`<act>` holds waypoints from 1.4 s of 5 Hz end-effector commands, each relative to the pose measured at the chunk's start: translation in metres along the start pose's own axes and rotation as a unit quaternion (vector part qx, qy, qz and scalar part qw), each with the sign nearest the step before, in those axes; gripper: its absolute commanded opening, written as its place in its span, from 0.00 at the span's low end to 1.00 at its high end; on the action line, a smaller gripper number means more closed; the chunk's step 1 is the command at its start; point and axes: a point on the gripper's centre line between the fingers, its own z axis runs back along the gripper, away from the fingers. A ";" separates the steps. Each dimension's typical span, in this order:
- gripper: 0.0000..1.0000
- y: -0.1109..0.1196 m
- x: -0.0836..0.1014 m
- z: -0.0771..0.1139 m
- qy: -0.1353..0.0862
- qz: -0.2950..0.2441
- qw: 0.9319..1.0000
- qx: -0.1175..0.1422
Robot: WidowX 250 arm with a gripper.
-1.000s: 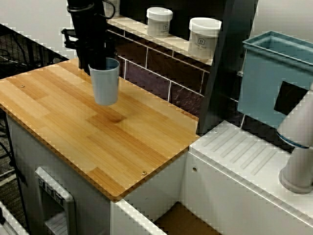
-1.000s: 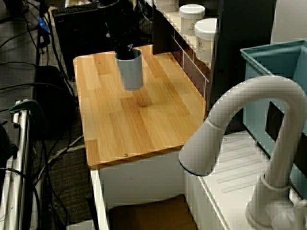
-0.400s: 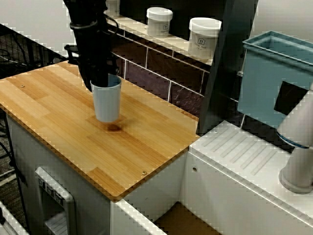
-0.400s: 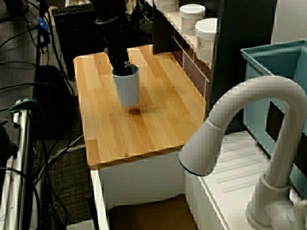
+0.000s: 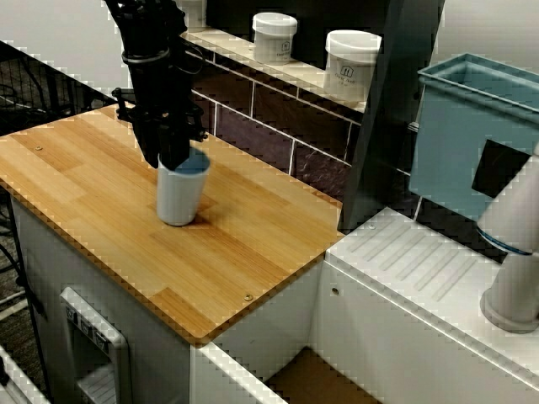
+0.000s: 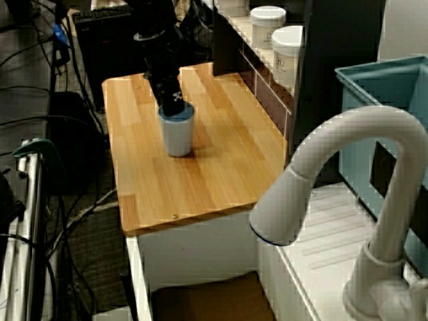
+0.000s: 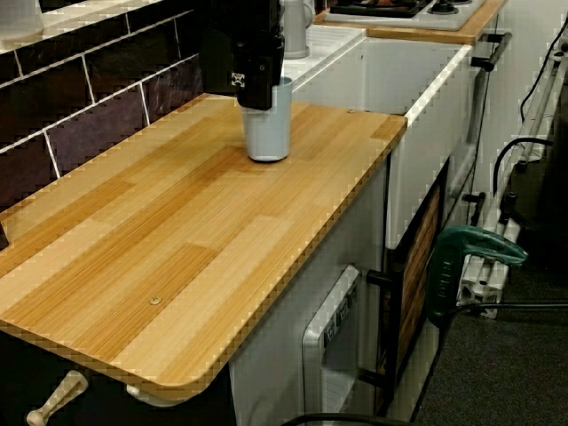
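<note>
A pale blue-grey cup (image 5: 179, 198) stands upright on the wooden counter (image 5: 253, 244), roughly mid-board. My black gripper (image 5: 178, 157) comes down from above and pinches the cup's rim on its back side, one finger inside and one outside. In the view over the tap, the cup (image 6: 178, 137) sits under the gripper (image 6: 173, 107), and its base touches the counter (image 6: 200, 180). Seen along the counter, the gripper (image 7: 258, 91) hides the near part of the cup (image 7: 267, 133) rim.
Three white jars (image 5: 274, 36) (image 5: 351, 63) stand on the tiled shelf behind the counter. A teal bin (image 5: 472, 143) and a white tap (image 6: 348, 174) are at the right, above a white drainboard (image 5: 421, 269). Cables lie on the floor (image 6: 60, 200) past the counter's edge.
The gripper came down with the cup, which hung above the wood a second ago and now rests on it. The shadow under the cup has closed up.
</note>
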 end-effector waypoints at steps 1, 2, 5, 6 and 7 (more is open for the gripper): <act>1.00 0.004 -0.011 0.016 -0.010 -0.014 1.000 0.000; 1.00 0.006 -0.008 0.024 -0.013 -0.011 1.000 -0.005; 1.00 0.002 0.012 0.063 -0.035 0.006 0.999 -0.018; 1.00 0.013 0.013 0.071 -0.037 -0.001 0.999 -0.014; 1.00 0.031 0.012 0.072 -0.042 -0.010 0.999 -0.002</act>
